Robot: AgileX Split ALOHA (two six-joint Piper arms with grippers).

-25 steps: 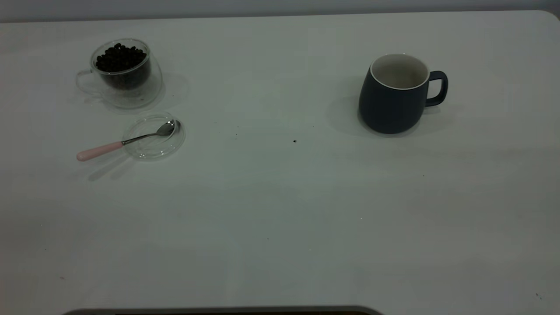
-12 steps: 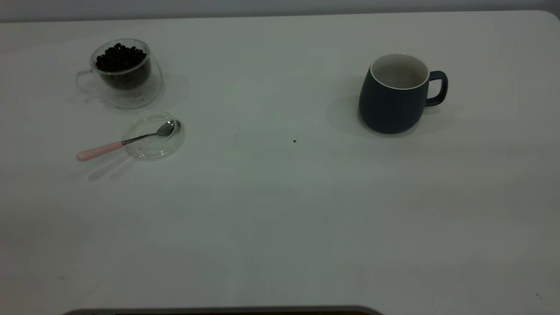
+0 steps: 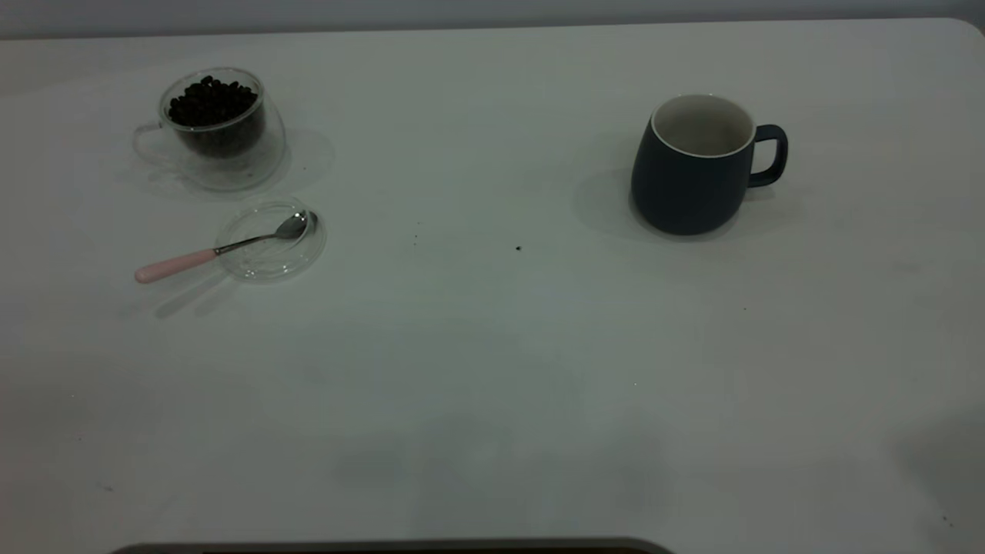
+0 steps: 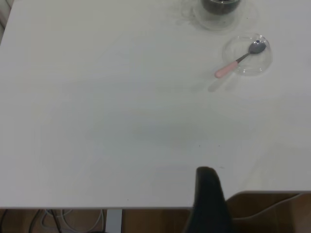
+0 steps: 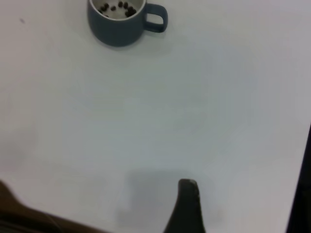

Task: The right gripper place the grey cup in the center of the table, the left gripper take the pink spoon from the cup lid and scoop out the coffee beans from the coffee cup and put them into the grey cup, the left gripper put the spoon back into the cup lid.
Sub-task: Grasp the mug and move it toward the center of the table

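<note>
Nothing gripped yet: right hand back at the tabletop edge, well short of the grey cup; fully open. Left hand likewise far from the pink spoon, propped on the cup lid for easy pickup.

table | coffee cup | cup lid | grey cup

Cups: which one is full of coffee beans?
The coffee cup, the clear glass one beside the cup lid. The grey cup holds only a few beans.
</note>
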